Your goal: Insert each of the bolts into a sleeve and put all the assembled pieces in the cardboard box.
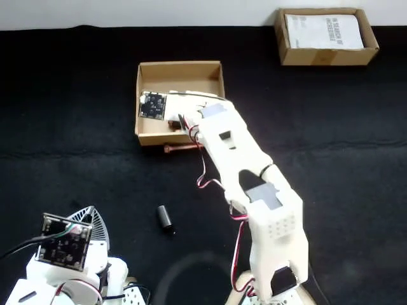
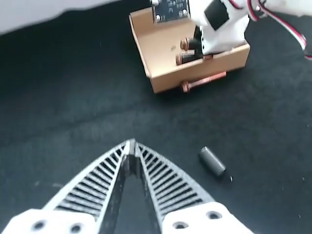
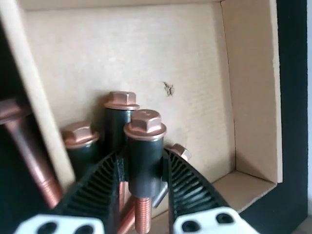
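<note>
Sleeve (image 1: 165, 218), black and loose, lies on its side on the worktop (image 1: 76, 171) in front of the two arm bases. The worktop is covered in a black cloth with faint creases. The left gripper (image 2: 130, 145) hangs high over this cloth beside the sleeve without touching it. Its ribbed fingers are pressed together at the tips and hold nothing.

Farther out, a bare copper bolt (image 1: 181, 147) lies flat on the cloth, right against the outside of the cardboard box's near wall.

The cardboard box (image 1: 184, 79) sits open-topped past the middle of the worktop, and the right arm stretches across to it. The right gripper (image 3: 144, 155) is down inside the box, clamped on an assembled piece (image 3: 144, 141), a copper bolt pushed through a black sleeve, with its hex head up and its thread showing below. Two more assembled pieces (image 3: 119, 117) lie close beside it against the box wall.

At the far right edge of the worktop rests a second box (image 1: 318, 57) holding a white sheet (image 1: 324, 30). Beyond the cloth runs a plain white wall (image 1: 127, 13).
</note>
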